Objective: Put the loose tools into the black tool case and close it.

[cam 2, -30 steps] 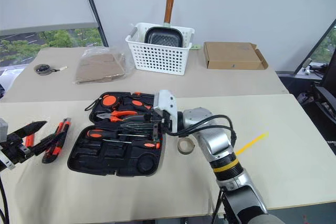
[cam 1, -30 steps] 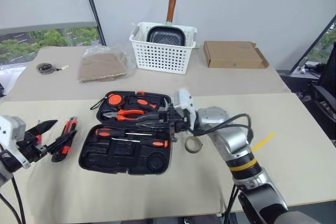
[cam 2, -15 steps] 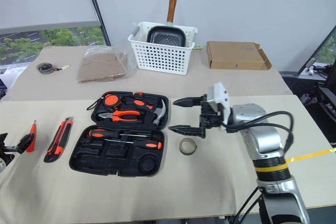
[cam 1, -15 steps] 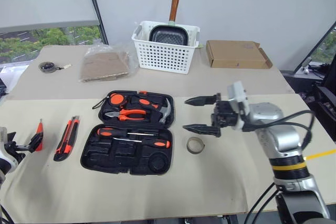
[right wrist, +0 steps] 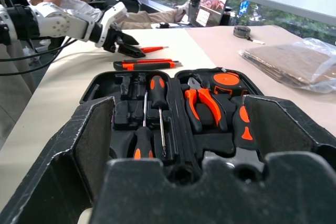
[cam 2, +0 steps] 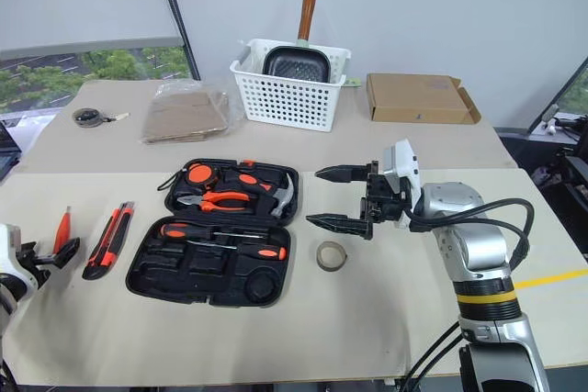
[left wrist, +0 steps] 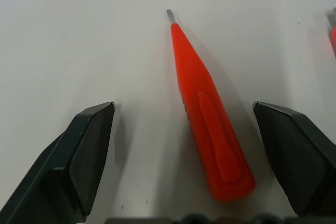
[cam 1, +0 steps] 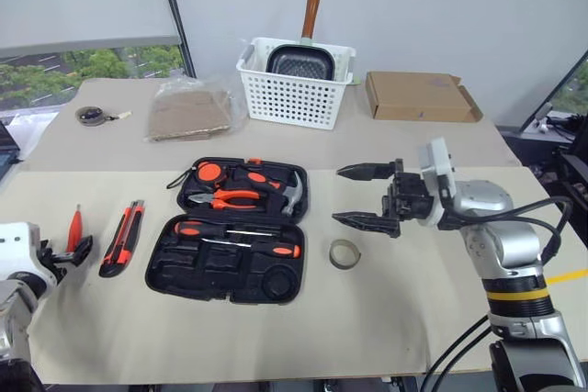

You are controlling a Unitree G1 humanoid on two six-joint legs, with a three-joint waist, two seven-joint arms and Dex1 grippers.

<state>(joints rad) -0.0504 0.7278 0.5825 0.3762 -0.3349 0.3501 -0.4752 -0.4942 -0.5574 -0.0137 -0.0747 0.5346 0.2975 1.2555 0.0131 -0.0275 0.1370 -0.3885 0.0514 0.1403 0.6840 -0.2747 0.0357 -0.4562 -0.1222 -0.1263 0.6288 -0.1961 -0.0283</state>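
Nearest me, at the table's [cam 1: 303,337] left edge, my left gripper [left wrist: 194,145] has its fingers spread wide on either side of the small orange screwdriver [left wrist: 207,116], which lies flat between them untouched. Just beyond lies the utility knife [cam 1: 122,238]. The black tool case [cam 1: 234,227] sits open at centre: two long screwdrivers [cam 1: 239,239] lie in the near half, pliers [cam 1: 225,197] and a hammer [cam 1: 285,192] in the far half. The tape roll [cam 1: 344,253] rests just right of the case. Above it, my right gripper [cam 1: 365,196] hovers with its fingers apart, empty, pointing toward the case. Farthest stand a white basket [cam 1: 292,91] and a cardboard box [cam 1: 421,96].
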